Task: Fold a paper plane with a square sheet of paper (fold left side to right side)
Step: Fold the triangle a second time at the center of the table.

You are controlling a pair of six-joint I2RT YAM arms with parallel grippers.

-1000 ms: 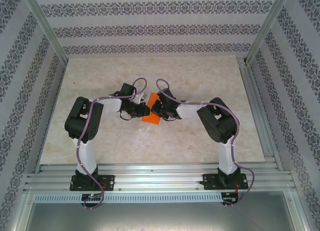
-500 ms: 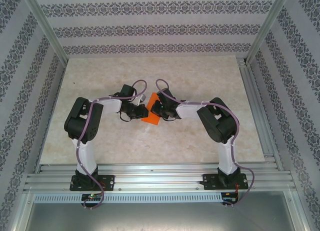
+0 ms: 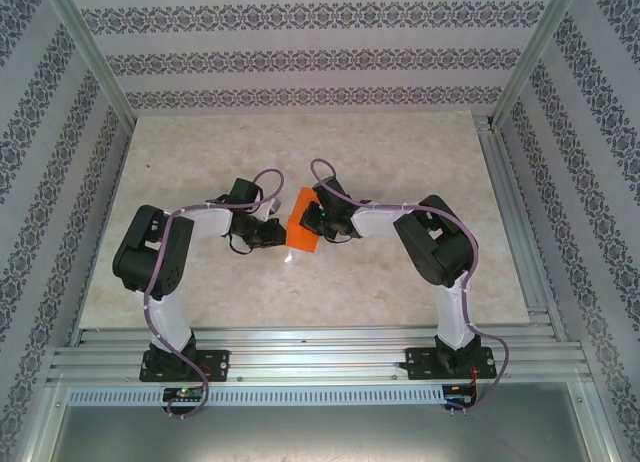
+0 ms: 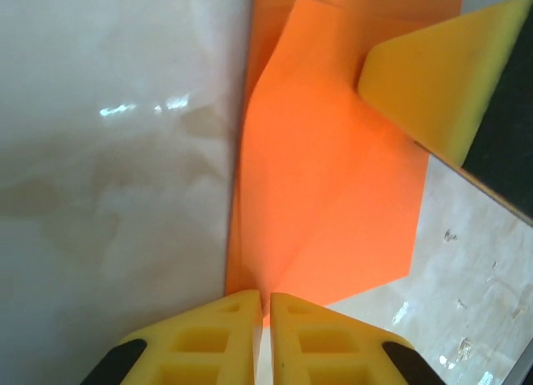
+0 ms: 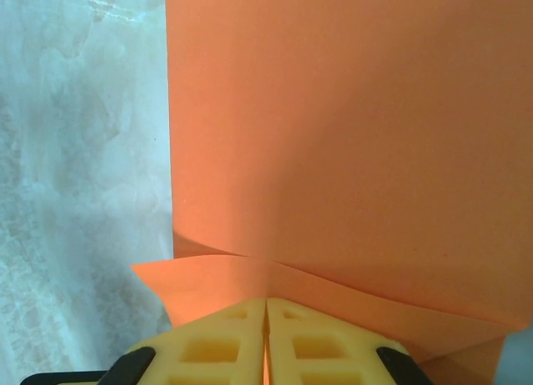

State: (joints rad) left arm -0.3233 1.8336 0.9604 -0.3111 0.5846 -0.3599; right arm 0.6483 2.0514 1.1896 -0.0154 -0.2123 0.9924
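Observation:
The square sheet of paper is bright orange and lies creased at the table's middle, between both arms. My left gripper meets its left side. In the left wrist view a raised crease of the sheet runs into my left gripper, which is shut on its near edge. My right gripper comes in from the right. In the right wrist view it is shut on a curled flap of the sheet. One right fingertip shows in the left wrist view. The paper plane is out of view.
The tabletop is pale and marble-patterned, with a small white shiny spot just in front of the paper. Aluminium rails run along the near edge and another rail down the right side. Patterned walls enclose the table.
My left arm has swung left and lower, and its gripper has drawn back slightly. The orange sheet now shows more of its left side from above. The right arm has stayed put.

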